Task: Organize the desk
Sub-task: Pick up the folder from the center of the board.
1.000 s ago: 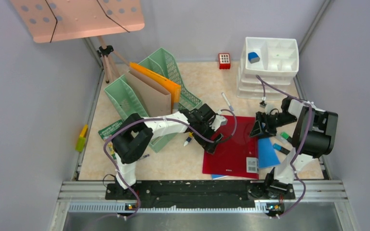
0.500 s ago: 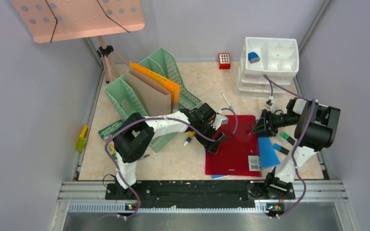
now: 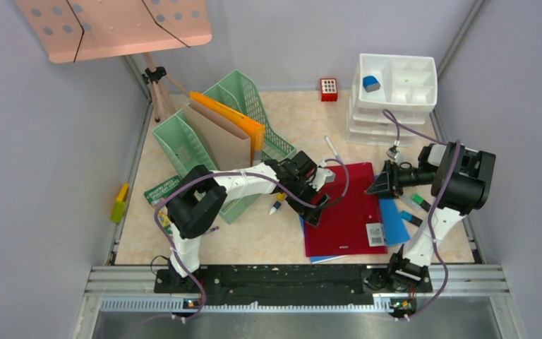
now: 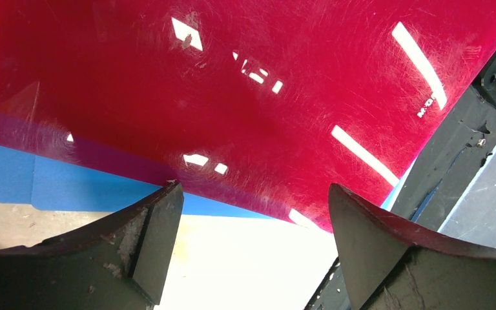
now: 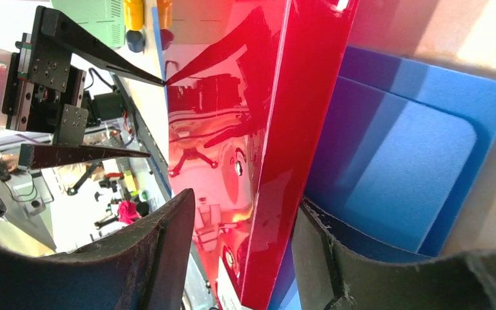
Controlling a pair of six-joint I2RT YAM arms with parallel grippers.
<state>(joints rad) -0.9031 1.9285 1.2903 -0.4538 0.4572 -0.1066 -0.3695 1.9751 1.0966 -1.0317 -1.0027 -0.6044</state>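
Observation:
A glossy red folder [image 3: 342, 212] lies on the beige desk [image 3: 254, 236], partly over a blue folder [image 3: 395, 219]. My left gripper [image 3: 317, 208] is low at the red folder's left edge. In the left wrist view the left gripper [image 4: 255, 194] is open, with bare desk [image 4: 232, 258], a strip of the blue folder and the red folder's edge between its fingers. My right gripper [image 3: 375, 185] is at the folder's right edge. In the right wrist view the right gripper [image 5: 244, 206] straddles the raised edge of the red folder [image 5: 278, 129], with a gap on the left side; the blue folder [image 5: 400, 142] lies beneath.
Green file racks [image 3: 219, 134] with brown and orange folders stand at the back left. A white drawer organiser [image 3: 395, 85] and a red block [image 3: 329, 89] are at the back right. Markers [image 3: 415, 205] lie by the right arm, and a pen [image 3: 275, 206] lies under the left arm. A pink stand plate [image 3: 113, 25] overhangs the far left.
The red folder has shifted a little to the right and back, and its right edge is raised. The right gripper's jaws have narrowed around that edge. The left arm has barely moved.

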